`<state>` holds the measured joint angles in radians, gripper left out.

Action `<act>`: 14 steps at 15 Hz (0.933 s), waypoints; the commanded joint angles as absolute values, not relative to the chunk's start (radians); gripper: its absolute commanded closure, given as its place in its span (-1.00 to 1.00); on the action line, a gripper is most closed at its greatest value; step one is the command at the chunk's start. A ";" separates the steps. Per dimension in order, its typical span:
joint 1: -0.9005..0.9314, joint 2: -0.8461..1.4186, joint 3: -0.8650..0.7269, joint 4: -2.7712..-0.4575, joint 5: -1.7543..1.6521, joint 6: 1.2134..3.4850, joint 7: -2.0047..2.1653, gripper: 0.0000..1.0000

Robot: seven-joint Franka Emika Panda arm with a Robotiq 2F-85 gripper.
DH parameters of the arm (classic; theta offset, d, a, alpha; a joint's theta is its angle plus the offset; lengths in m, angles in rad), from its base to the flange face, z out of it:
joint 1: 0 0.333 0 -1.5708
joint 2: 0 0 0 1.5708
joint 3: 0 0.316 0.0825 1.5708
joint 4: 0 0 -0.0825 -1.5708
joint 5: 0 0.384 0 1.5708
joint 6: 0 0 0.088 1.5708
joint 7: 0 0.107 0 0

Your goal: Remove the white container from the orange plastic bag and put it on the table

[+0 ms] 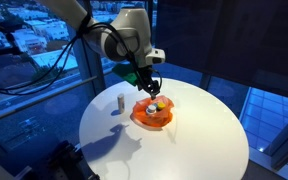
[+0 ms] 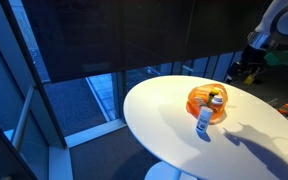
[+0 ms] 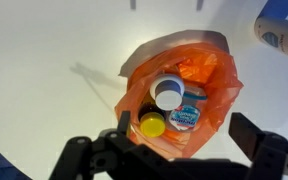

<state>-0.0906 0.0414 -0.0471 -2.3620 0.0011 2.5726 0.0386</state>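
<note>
Pincer (image 3: 174,160) is filling the bottom edge of the wrist view, its two dark fingers (image 3: 82,158) standing wide apart and gripping nothing. Straight ahead of it, the orange bag (image 3: 206,88) is lying open on the white surface (image 3: 44,50), its mouth gaping towards the camera. Inside, a yellow cap (image 3: 151,124) is sitting closest to the pincer and slightly left. The white container (image 3: 168,95) is standing just beyond it, its round top facing up, touching a blue-labelled item (image 3: 187,115) on the right. Far off to the pincer's upper right, a separate bottle (image 3: 282,36) is resting on the bare surface, well apart from the bag.

In an exterior view, that bottle (image 1: 120,103) is standing upright to the left of the pincer (image 1: 150,87), which is hanging open just above the bag (image 1: 152,114) without touching it. The white container (image 1: 154,104) is showing inside the bag, directly beneath the fingers. The surface (image 1: 199,140) is stretching away to the right. In an exterior view from the far side, the bag (image 2: 198,98) is lying just behind the bottle (image 2: 204,122).
</note>
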 commanded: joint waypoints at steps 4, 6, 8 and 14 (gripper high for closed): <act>-0.090 0.132 -0.041 -2.278 0.104 2.556 -0.057 -1.00; -0.084 0.133 -0.050 -2.300 0.076 2.573 -0.024 -1.00; -0.084 0.133 -0.049 -2.296 0.077 2.573 -0.024 -1.00; -0.089 0.191 -0.049 -2.284 0.079 2.600 -0.040 -1.00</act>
<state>-0.0900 0.1520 -0.0442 -2.2981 0.0749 2.5748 -0.0241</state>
